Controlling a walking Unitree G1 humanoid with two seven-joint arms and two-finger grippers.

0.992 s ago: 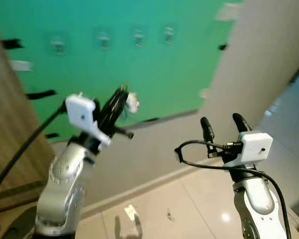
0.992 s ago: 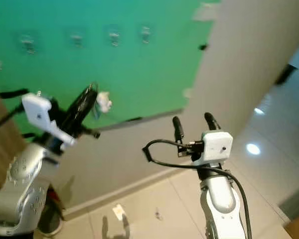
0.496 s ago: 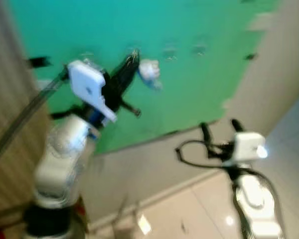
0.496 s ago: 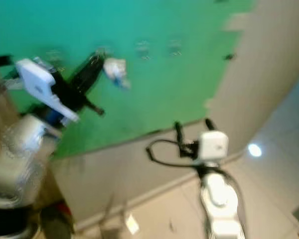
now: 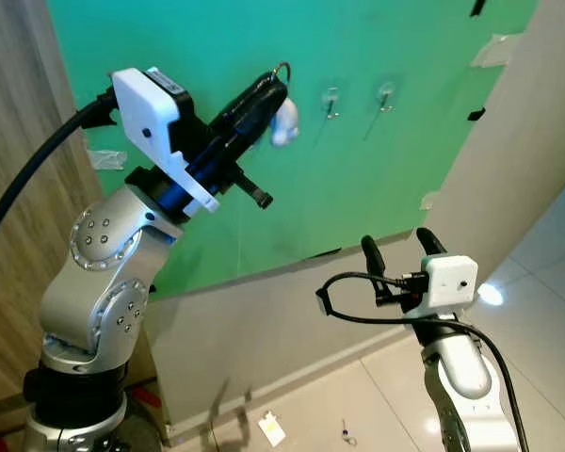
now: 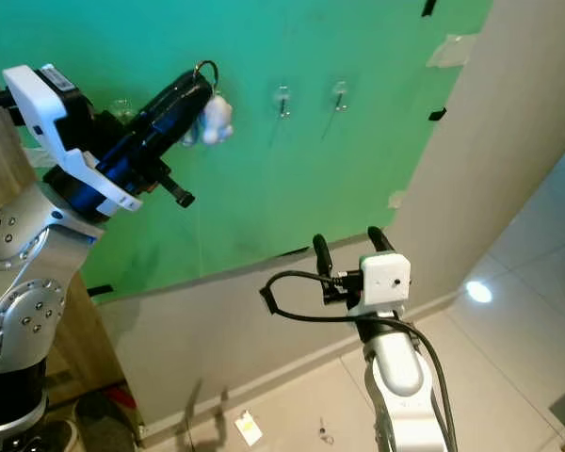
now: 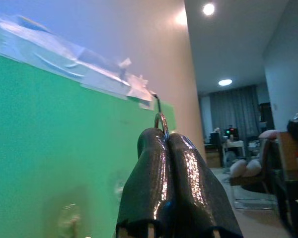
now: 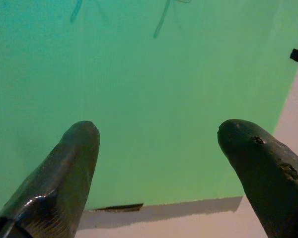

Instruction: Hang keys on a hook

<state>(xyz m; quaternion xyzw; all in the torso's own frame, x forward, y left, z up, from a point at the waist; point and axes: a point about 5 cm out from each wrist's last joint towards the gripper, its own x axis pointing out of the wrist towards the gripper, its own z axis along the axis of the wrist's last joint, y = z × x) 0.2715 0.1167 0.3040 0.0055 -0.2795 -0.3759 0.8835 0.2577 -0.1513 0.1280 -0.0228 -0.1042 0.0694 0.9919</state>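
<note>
My left gripper [image 5: 268,87] is raised high against the green wall panel [image 5: 358,179], shut on a key ring [image 7: 161,122] whose metal loop sticks out past the fingertips. A white fluffy charm [image 5: 284,122] hangs from the ring just beside the fingertips. Two clear hooks [image 5: 330,100] [image 5: 385,94] are fixed to the panel to the right of the gripper. A further clear hook [image 7: 68,216] shows faintly on the panel to the left of the fingers. My right gripper [image 5: 395,247] is held lower, at waist height, open and empty, facing the panel.
A wooden wall [image 5: 19,217] stands on the left. The green panel ends at a beige wall [image 5: 537,141] on the right. Small scraps [image 5: 271,428] lie on the tiled floor below.
The view has swung and sharpened. My left gripper has risen with the key ring, from below the hooks up to hook height on the panel. The right gripper has stayed open and low.
</note>
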